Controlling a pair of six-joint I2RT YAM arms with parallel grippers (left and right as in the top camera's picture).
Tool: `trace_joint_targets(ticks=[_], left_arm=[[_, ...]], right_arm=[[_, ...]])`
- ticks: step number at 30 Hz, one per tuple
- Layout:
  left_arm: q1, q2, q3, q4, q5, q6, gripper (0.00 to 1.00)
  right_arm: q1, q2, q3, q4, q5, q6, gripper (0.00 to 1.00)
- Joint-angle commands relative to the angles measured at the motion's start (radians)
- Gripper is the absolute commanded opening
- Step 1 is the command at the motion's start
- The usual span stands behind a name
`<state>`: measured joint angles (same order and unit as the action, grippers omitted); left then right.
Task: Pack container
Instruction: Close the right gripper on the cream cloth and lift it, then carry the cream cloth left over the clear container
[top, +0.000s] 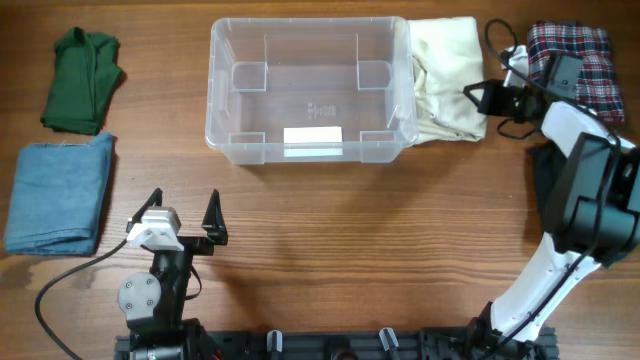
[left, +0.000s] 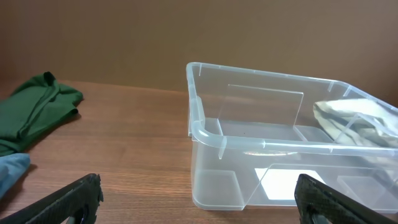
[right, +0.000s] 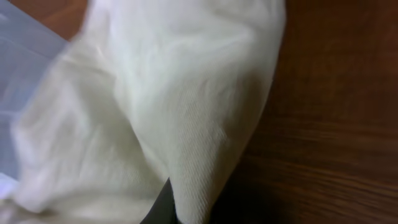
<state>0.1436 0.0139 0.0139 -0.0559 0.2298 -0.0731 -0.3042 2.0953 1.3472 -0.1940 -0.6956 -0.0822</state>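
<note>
The clear plastic container (top: 212, 92) stands at the back middle of the table, with a white label on its base and nothing inside. It also shows in the left wrist view (left: 261, 147). A cream folded garment (top: 446, 78) lies against its right wall and fills the right wrist view (right: 186, 93). My right gripper (top: 479, 97) is at that garment's right edge, shut on a raised fold; one dark finger (right: 163, 208) shows under the cloth. My left gripper (top: 185, 214) is open and empty, in front of the container's left corner (left: 199, 194).
A green garment (top: 82, 80) and a blue garment (top: 60, 195) lie at the far left. A red plaid garment (top: 590, 55) lies at the back right, behind my right arm. Something dark (top: 545, 168) lies under that arm.
</note>
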Motion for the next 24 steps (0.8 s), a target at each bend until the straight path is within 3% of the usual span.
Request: trace_joint_targets(ticks=[1,14,24], left_arm=[[0.005,-0.007,-0.008,0.0,-0.01,-0.013,1.0],[0.005,-0.007,-0.008,0.0,-0.01,-0.013,1.0],[0.005,-0.007,-0.008,0.0,-0.01,-0.013,1.0]], right_arm=[[-0.016,-0.168,0.024,0.01,-0.035,0.006,0.04],[-0.016,-0.449,0.024,-0.113,0.109,-0.049,0.04],[0.031,-0.554,0.026,-0.151,0.066,-0.048,0.04]])
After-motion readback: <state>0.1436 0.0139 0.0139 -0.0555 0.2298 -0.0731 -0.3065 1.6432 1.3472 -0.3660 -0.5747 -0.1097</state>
